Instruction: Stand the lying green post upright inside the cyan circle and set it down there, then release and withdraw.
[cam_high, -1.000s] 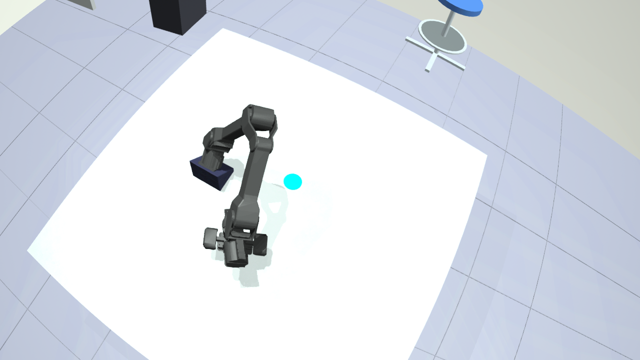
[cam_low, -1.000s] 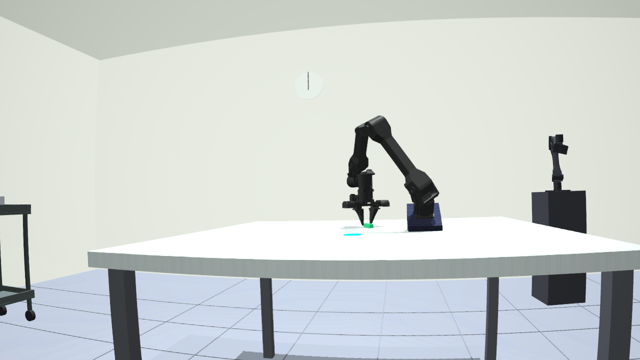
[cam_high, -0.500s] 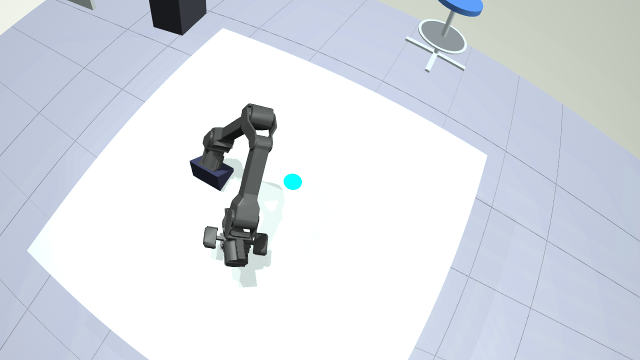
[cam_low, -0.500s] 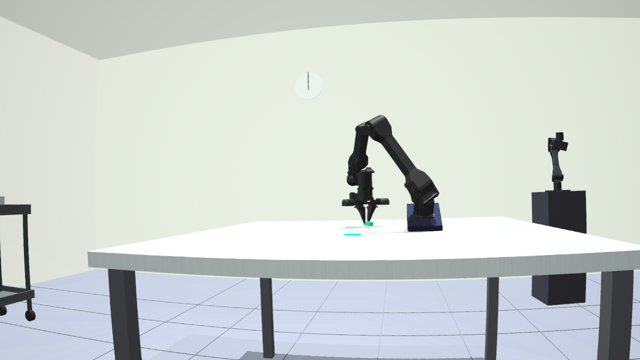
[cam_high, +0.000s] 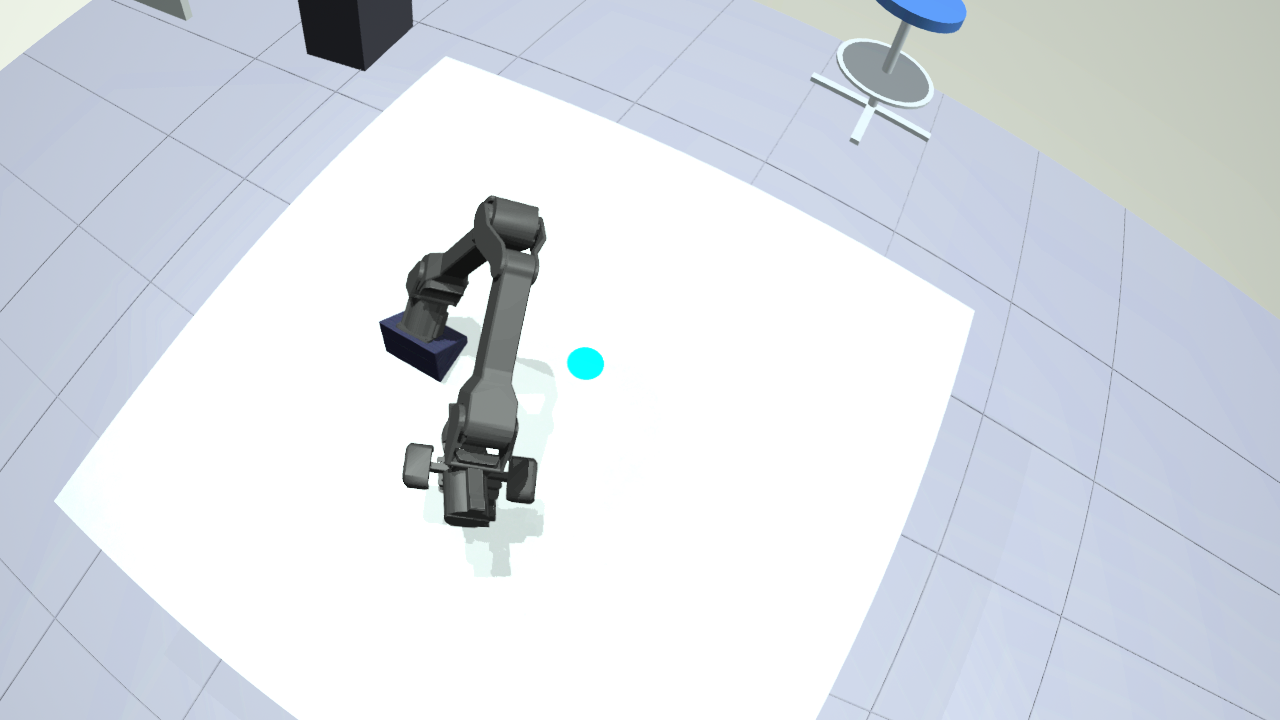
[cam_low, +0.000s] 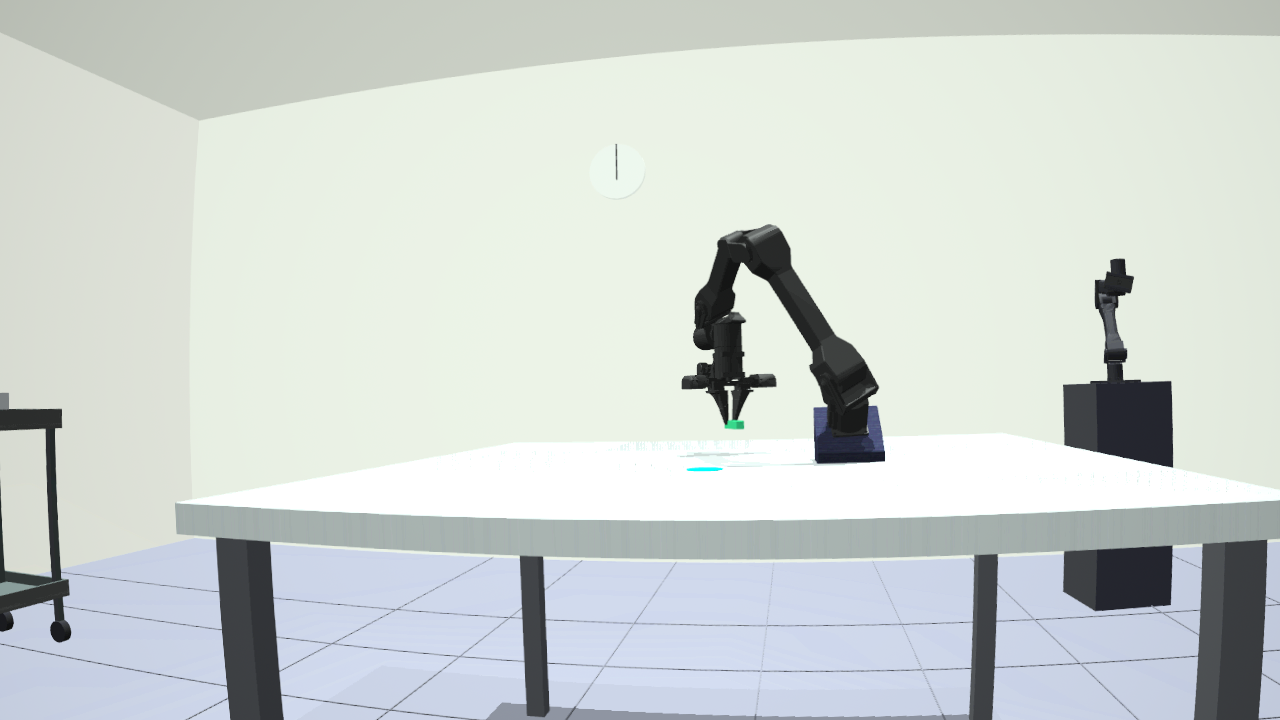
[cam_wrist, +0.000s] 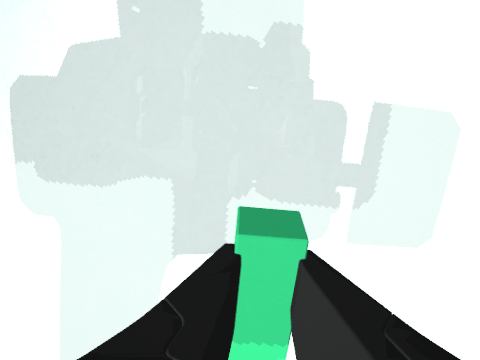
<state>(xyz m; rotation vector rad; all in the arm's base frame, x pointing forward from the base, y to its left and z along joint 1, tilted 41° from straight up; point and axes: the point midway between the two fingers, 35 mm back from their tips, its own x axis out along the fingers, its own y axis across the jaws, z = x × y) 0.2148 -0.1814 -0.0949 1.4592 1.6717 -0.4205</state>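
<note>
My gripper (cam_wrist: 264, 262) (cam_low: 733, 417) points straight down and is shut on the green post (cam_wrist: 267, 294) (cam_low: 734, 424). The post lies level between the fingertips and hangs a little above the white table (cam_high: 716, 447) (cam_low: 537, 510). In the top view the wrist (cam_high: 469, 488) hides the post. The cyan circle (cam_high: 585, 363) (cam_low: 704, 469) is a flat disc on the table, apart from the gripper, toward the table's middle.
The arm's dark blue base (cam_high: 420, 347) (cam_low: 848, 438) sits on the table behind the gripper. Off the table stand a black pedestal (cam_low: 1117, 483) with a camera arm, a blue stool (cam_high: 895, 53) and a cart (cam_low: 26, 510).
</note>
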